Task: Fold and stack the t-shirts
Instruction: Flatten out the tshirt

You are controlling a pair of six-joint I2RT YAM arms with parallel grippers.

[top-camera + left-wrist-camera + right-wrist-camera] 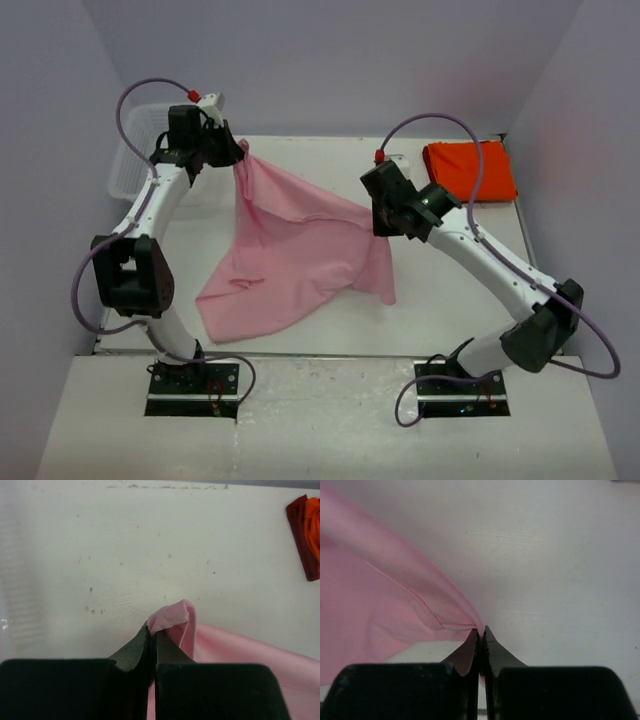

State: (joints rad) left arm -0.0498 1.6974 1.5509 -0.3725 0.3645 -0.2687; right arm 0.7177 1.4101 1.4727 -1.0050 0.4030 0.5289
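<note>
The light pink t-shirt [290, 250] hangs stretched between both grippers above the table, its lower part draping down to the table at the front left. My left gripper [238, 152] is shut on one corner of it at the back left; the pink fold [172, 617] bulges out over the closed jaws. My right gripper [378, 212] is shut on another edge of the pink cloth [395, 605] at mid table. The orange-red t-shirt [470, 168] lies folded at the back right and also shows in the left wrist view [306, 535].
A white mesh basket [135, 165] stands at the back left, beside the left arm. The white table [450, 300] has its right edge close to the folded orange-red shirt. Walls close in the back and sides.
</note>
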